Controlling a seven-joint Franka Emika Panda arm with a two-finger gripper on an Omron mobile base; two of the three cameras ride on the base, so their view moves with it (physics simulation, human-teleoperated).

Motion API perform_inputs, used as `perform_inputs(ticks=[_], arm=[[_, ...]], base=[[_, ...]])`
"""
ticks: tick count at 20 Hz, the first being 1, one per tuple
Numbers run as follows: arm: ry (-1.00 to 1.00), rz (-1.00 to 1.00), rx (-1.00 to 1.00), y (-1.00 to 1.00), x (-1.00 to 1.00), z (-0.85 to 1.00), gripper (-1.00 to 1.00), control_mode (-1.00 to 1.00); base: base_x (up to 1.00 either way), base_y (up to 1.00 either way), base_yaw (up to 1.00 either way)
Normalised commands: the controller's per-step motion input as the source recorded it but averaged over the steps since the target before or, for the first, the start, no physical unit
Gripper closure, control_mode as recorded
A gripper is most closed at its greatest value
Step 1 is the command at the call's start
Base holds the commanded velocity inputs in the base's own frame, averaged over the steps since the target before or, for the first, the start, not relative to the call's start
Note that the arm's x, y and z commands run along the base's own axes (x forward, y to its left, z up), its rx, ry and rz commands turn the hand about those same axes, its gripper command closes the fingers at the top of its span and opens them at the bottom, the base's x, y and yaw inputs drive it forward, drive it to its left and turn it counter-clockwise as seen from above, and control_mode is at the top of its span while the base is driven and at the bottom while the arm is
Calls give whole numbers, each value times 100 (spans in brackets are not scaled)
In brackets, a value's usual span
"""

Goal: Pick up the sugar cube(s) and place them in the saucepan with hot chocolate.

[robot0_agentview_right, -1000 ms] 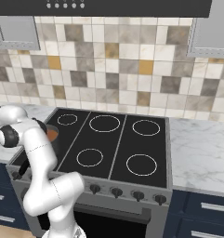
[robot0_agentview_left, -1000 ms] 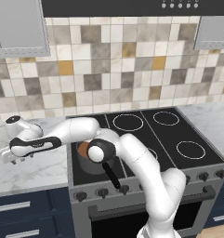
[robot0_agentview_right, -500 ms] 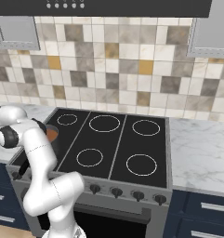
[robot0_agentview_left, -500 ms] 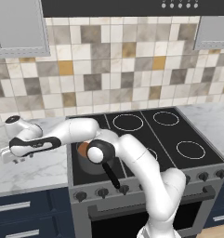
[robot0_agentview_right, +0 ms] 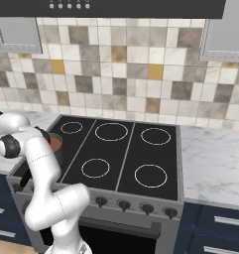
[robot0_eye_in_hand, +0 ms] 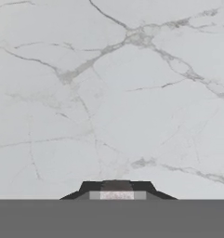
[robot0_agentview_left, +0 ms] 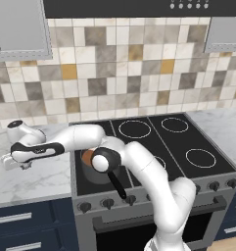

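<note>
In the hand view the claw is closing narrow on a small speckled sugar cube, sitting between its dark tips just over the marble counter. Farther right, the saucepan is standing on the stove, its black handle pointing toward the front edge.

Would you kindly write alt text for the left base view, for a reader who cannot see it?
A white robot arm reaches left from the stove, its gripper low over the marble counter. Behind the arm's elbow, a saucepan of reddish-brown liquid sits on the black cooktop, its black handle pointing toward the stove's front.
</note>
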Motion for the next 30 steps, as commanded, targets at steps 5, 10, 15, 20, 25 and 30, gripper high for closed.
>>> perform_inputs(ticks=[5,10,15,20,25,30], arm=[[2,0,0,0,0,-6,100,-100],[-2,0,0,-28,-44,57,100,-100],[-6,1,0,-71,-52,49,100,-100],[-3,0,0,-99,-63,17,100,-100],[0,1,0,-96,-48,21,100,-100],[0,1,1,-82,-23,60,100,-100]], base=[[0,0,0],[0,0,0],[0,0,0],[0,0,0],[0,0,0],[0,0,0]])
